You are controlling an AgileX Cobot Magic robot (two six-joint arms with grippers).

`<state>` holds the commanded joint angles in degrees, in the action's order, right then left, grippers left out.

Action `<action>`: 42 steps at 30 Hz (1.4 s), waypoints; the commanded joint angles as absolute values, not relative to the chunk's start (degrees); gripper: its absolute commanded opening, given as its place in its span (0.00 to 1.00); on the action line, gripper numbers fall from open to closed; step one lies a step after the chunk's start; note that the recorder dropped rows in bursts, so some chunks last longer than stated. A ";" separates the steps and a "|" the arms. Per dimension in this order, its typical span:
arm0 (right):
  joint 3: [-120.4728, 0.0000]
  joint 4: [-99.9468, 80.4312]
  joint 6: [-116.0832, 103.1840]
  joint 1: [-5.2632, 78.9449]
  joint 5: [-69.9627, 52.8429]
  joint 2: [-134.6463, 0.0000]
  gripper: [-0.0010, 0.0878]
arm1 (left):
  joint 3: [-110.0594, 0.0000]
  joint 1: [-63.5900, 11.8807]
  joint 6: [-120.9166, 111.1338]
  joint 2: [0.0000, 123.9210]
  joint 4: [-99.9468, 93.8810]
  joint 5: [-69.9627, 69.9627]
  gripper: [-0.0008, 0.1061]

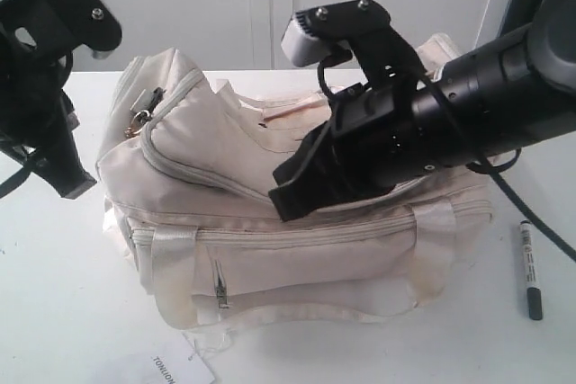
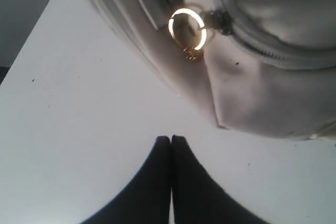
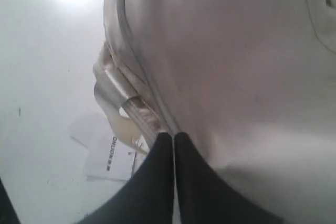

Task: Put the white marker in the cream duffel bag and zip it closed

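While the white marker [image 1: 529, 267] lies well to the right of it, the right gripper [image 3: 173, 136], closed and empty, sits against the cream duffel bag [image 1: 315, 249]; loading likely needs it opened over the marker.

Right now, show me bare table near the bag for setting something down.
Widest bare table: front left, between the cream duffel bag, the paper tag and the left fingers. Narrower strip: between the bag's right end and the white marker. Crowded: the bag top, under the right fingers.
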<state>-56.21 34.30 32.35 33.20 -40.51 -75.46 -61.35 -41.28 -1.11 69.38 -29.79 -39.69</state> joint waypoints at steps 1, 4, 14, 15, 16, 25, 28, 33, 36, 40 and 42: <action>-56.72 32.73 30.83 32.88 -42.12 -75.46 0.01 | -61.35 -41.28 2.24 69.38 -27.51 -38.47 0.01; -58.21 28.27 25.87 31.86 -45.83 -75.46 0.01 | -61.35 -41.28 9.78 69.38 -22.60 -35.40 0.01; -59.88 25.05 22.67 30.24 -48.24 -75.46 0.01 | -61.35 -41.28 41.73 70.16 -3.75 -34.38 0.01; -59.88 24.93 22.67 30.24 -48.39 -75.46 0.01 | -61.35 -41.28 43.88 70.62 -2.55 -34.38 0.01; -59.88 24.83 22.67 30.24 -48.67 -75.46 0.01 | -61.35 -41.28 45.69 71.26 -1.60 -34.38 0.01; -59.88 19.54 17.45 30.24 -50.19 -75.46 0.01 | -61.35 -41.28 51.47 74.84 4.12 -23.35 0.01; -59.88 16.18 14.51 30.24 -50.82 -75.46 0.01 | -62.08 -41.28 53.17 74.97 5.44 -25.52 0.01; -59.88 15.36 14.09 30.24 -50.96 -75.46 0.01 | -62.17 -41.28 63.06 75.10 12.81 -28.84 0.01; -59.88 15.38 14.09 30.24 -50.63 -75.46 0.01 | -62.17 -41.28 70.55 75.39 18.89 -28.57 0.01; -59.88 15.38 14.09 30.24 -50.63 -75.46 0.01 | -62.17 -41.28 73.36 75.91 22.95 -28.09 0.01; -59.88 15.38 14.09 30.24 -50.63 -75.46 0.01 | -62.17 -41.28 73.49 76.26 23.07 -28.68 0.01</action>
